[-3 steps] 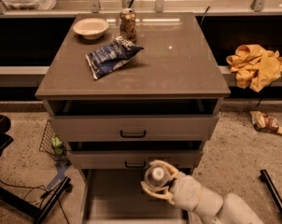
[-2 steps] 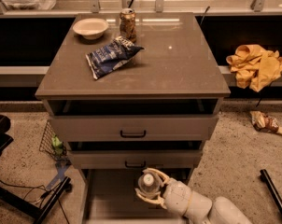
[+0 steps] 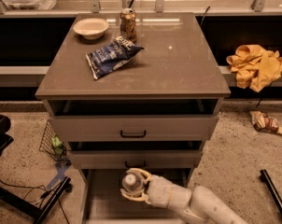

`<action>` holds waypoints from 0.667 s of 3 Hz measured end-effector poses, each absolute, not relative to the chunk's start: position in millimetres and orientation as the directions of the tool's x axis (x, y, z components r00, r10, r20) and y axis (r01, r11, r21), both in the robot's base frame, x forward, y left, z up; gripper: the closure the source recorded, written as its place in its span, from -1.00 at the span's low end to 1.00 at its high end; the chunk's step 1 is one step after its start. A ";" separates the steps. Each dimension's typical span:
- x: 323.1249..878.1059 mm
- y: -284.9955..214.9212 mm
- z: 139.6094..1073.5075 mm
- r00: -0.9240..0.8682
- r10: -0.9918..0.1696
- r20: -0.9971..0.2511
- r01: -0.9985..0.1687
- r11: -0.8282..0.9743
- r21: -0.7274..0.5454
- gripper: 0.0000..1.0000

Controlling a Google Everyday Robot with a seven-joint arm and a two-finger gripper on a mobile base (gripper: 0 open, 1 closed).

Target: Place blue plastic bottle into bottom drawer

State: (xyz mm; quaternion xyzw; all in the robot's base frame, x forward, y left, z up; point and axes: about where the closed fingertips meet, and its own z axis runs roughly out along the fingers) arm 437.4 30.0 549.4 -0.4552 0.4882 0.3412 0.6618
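Observation:
My gripper is shut on the blue plastic bottle, seen cap-end on with its white cap facing the camera, the cream fingers curled around it. It hangs over the left-middle of the open bottom drawer, the pulled-out grey tray below the two upper drawers. My white arm reaches in from the lower right. The bottle's body is mostly hidden behind its cap and the gripper.
On the cabinet top stand a white bowl, a brown drink can and a blue-and-white snack bag. A yellow cloth lies on the right ledge. A wrapper lies on the floor right; a wire basket and cables left.
My gripper with the bottle has moved left and slightly down over the bottom drawer. Nothing on the cabinet top has moved.

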 end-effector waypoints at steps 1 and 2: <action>447.8 84.4 498.3 0.300 -0.002 -0.954 -0.929 0.227 -0.293 1.00; 451.1 126.7 443.9 0.275 -0.007 -0.961 -0.956 0.104 -0.274 1.00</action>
